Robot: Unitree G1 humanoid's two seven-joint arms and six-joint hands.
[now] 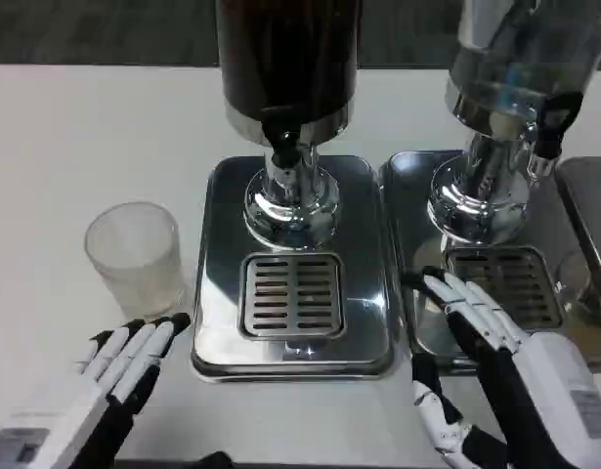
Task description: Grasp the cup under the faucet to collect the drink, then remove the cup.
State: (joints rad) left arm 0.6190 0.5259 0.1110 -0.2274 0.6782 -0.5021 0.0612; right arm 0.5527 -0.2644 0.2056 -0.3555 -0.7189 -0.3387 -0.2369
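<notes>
cup (134,256) upright left of dispenser (291,117) | left hand (124,363) near, empty

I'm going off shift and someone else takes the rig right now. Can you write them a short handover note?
Left hand: open, fingers near the cup, not holding it.
Right hand: open, fingertips over the edge of the right dispenser's tray.
The cup looks empty, standing upright on the table left of the dark dispenser's tray, not under the faucet.
Done: nothing yet.
Left: grasp the cup, place it on the drip grate under the faucet, fill, remove.
</notes>
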